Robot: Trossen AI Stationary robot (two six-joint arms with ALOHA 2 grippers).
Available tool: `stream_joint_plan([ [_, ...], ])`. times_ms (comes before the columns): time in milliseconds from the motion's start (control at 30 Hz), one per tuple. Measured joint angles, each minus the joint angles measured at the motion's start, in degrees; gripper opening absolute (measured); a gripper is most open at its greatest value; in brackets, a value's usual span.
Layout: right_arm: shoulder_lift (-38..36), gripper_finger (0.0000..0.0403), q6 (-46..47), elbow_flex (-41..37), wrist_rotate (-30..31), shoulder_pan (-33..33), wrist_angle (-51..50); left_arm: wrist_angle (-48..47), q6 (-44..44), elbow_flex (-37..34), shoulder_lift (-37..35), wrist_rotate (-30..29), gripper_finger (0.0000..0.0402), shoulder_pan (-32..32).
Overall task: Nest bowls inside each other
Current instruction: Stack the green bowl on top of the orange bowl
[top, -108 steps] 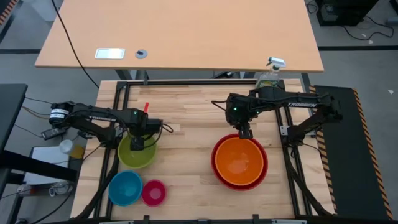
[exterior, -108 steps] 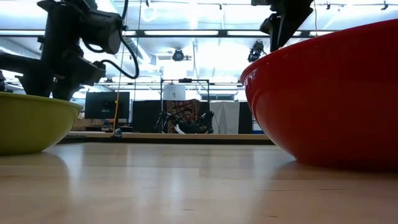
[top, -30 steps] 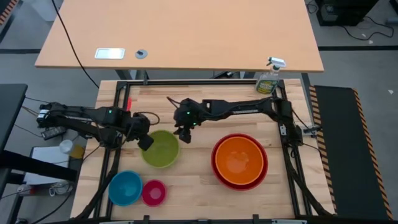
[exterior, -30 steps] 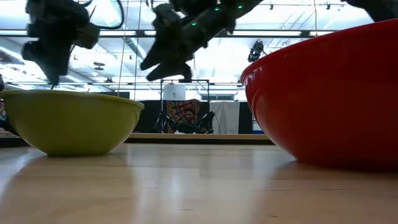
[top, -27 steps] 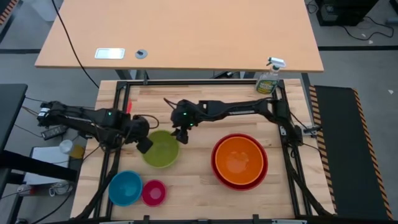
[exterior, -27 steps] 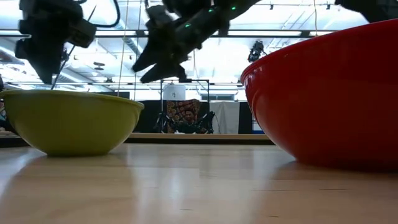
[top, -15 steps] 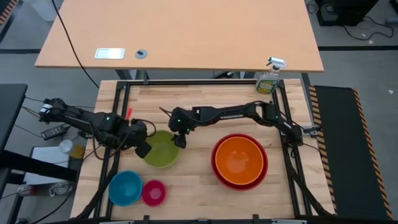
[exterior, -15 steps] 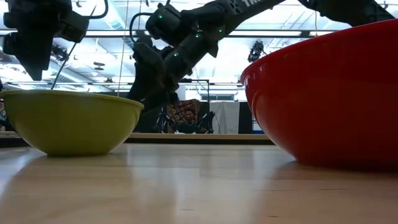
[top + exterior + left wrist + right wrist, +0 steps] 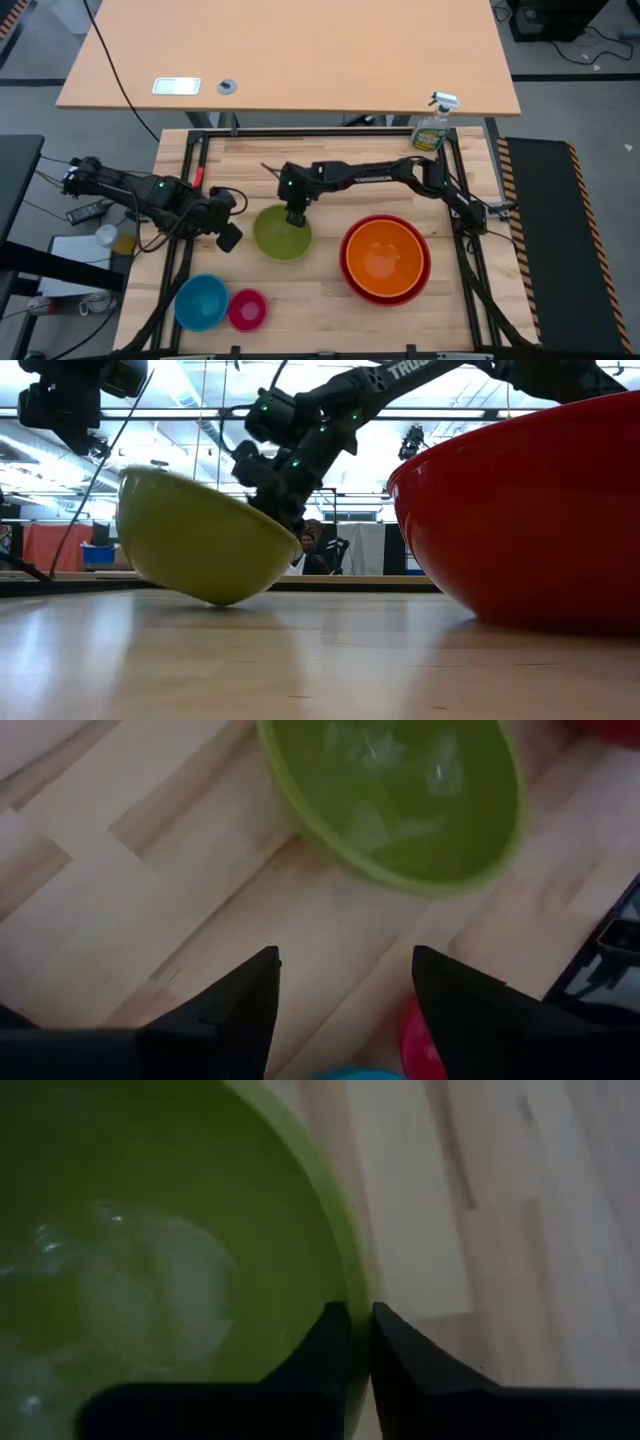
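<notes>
- Right hand (image 9: 295,217) pinches the far rim of the green bowl (image 9: 281,232), fingers pressed together on the rim wall, as the right wrist view shows.
- Green bowl is mid-bench, tilted, one edge raised, underside touching the bench (image 9: 330,160) in the low view.
- Left hand (image 9: 231,237) hangs just left of the green bowl, fingers spread, holding nothing.
- Done: orange bowl (image 9: 385,258) sits inside the red bowl (image 9: 347,272) at right.
- Left to do: green bowl into the orange one, then blue bowl (image 9: 201,301) and pink bowl (image 9: 247,309), both apart at near left.
- Judgement: roughly a quarter through; green transfer in hand.
</notes>
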Motion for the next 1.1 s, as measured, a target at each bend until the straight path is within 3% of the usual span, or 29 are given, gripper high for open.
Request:
stream_joint_plan([
  [267, -7.5, 0.003, -6.4, -0.2, -3.7, -4.0, -4.3, 0.3, 4.9, 0.0, 0.0, 6.0, 0.0265, -2.5],
  [500, -17.6, 0.003, -18.5, -0.1, -12.9, -6.5, -15.6, 0.3, 10.2, 0.0, 0.0, 11.2, 0.0265, -4.6],
  [700, -24.1, 0.003, -27.0, -0.1, -17.6, -6.8, -30.6, 1.4, 19.6, 0.0, 0.2, 11.1, 0.0265, -6.7],
  [867, -29.6, 0.003, -28.9, -0.1, -18.5, -4.7, -44.1, 2.8, 19.9, 0.0, 0.2, 9.5, 0.0265, -6.9],
  [1100, -35.4, 0.003, -28.1, -0.1, -18.2, -5.3, -47.3, 2.8, 28.1, 0.0, 0.2, 9.5, 0.0265, -7.2],
])
